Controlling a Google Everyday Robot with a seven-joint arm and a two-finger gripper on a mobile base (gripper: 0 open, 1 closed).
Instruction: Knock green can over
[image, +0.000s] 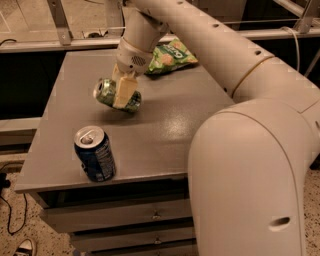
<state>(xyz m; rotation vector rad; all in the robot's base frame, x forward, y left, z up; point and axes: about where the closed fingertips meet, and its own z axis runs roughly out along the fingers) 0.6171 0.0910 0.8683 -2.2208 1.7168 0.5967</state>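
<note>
The green can (104, 94) is tipped almost onto its side over the middle-left of the grey table (165, 135), with its silver top facing left. My gripper (121, 99) reaches down from the arm above and is opening around the can's body. One cream finger (123, 90) lies across the front of the can; the other finger is hidden behind it. I cannot tell whether the can rests on the table or hangs just above it; a shadow lies under it.
A dark blue can (95, 154) stands upright near the table's front left edge. A flat green snack bag (172, 56) lies at the back. My arm's large body (250, 175) fills the right side. Drawers (125, 215) are below the tabletop.
</note>
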